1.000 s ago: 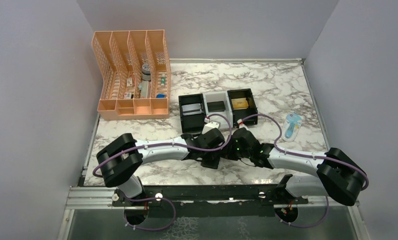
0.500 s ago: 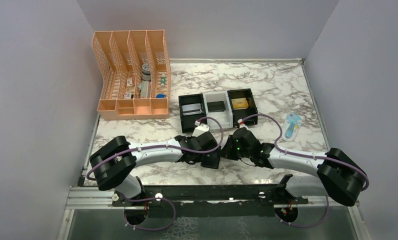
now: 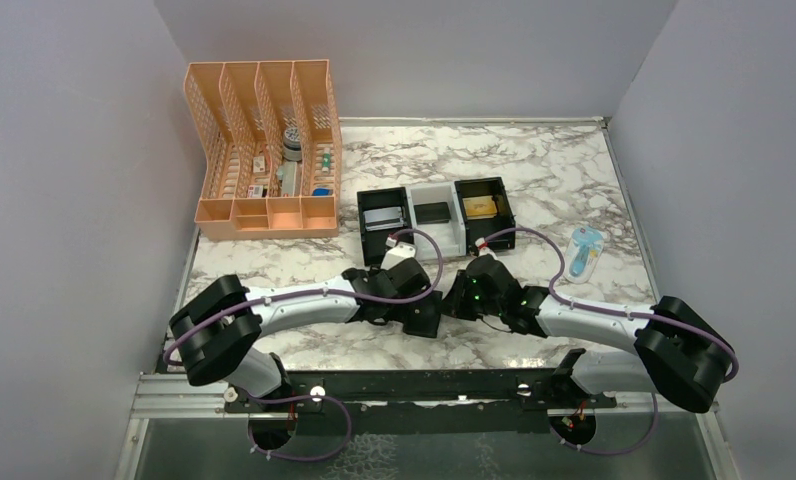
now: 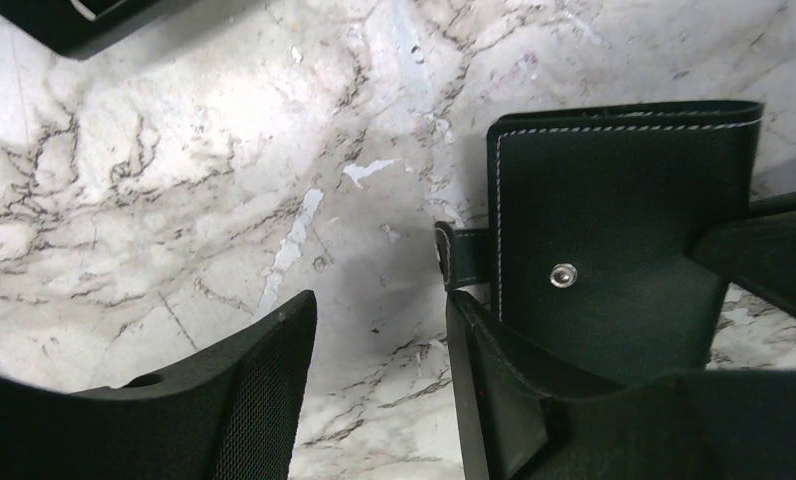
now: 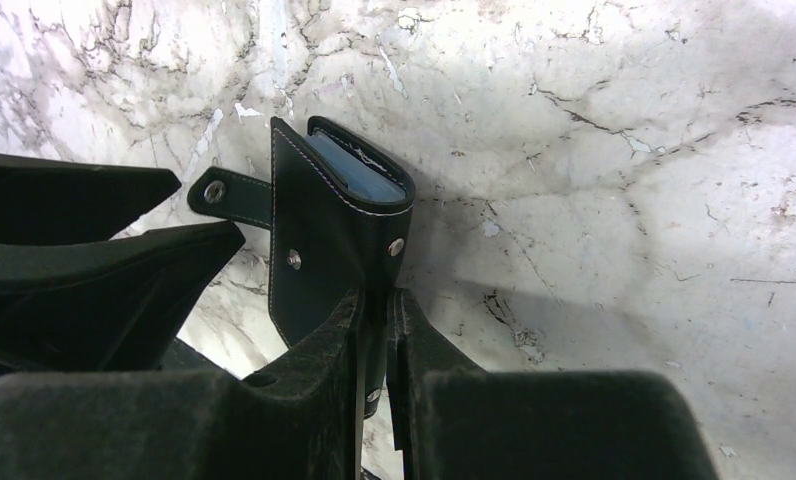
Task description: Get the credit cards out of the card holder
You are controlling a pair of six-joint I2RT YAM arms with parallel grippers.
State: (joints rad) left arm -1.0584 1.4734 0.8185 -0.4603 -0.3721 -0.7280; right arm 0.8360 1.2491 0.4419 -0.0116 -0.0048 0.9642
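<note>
Your right gripper (image 5: 377,300) pinches the card holder (image 5: 324,225) above the marble table (image 5: 624,150), and your left gripper (image 4: 379,310) stands parted just beside it.

Nearest you, the right gripper's matte black fingers (image 5: 314,370) are almost together on the lower edge of the smooth black leather bifold. It has white stitching and small metal studs, and its short snap tab (image 5: 224,193) hangs loose toward the left arm. At the top of the fold a blue-grey layer shows — you cannot tell whether it is lining or credit cards. The left gripper's jaws hold nothing, with only veined marble between them, and one finger sits right at the holder's corner. Farther back stands a row of square trays (image 3: 434,192) — black, white, black — and beyond it, to the left, a peach mesh desk organiser (image 3: 264,110).
</note>
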